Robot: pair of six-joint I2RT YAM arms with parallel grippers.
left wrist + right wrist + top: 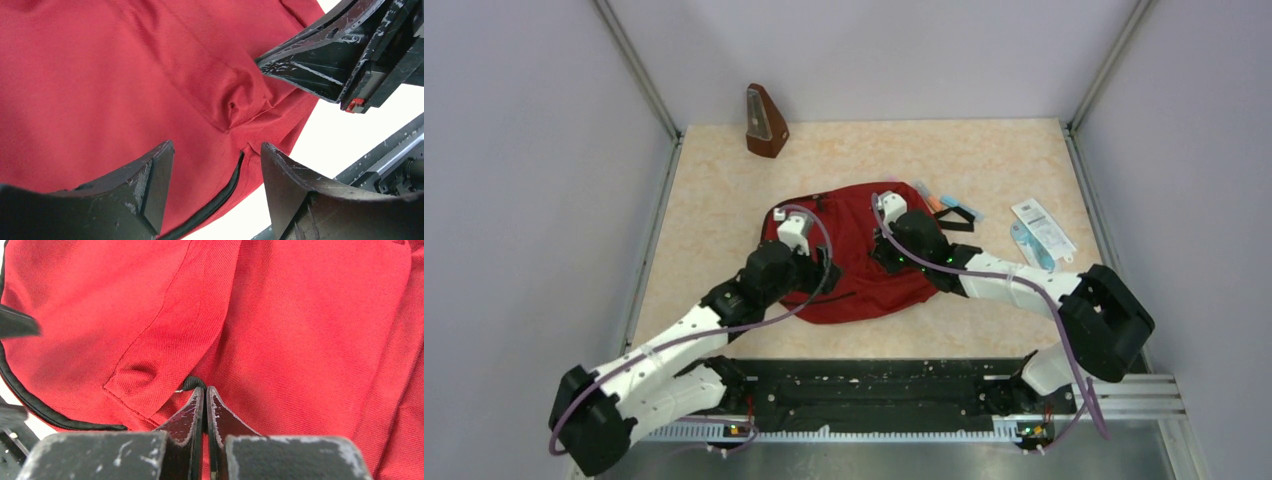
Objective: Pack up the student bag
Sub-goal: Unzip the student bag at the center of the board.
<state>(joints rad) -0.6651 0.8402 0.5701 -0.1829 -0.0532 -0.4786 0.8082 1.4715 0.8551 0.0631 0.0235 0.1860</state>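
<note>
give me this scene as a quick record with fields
bag: dark red soft fabric backpack with black trim, flat on beige table
left gripper: open, over the fabric beside the black zipper
right gripper: shut on small black tab at a seam
elsewhere: brown wooden metronome, white packaged items

Bright, even light; faint shadows; wrist views partly overexposed.

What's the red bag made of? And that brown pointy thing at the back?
Bag: woven cloth, matte; fine diagonal weave lines and soft creases show. Brown pointy thing: maybe smooth wood, since it is reddish-brown with a paler front, but it is too small to be sure.
</note>
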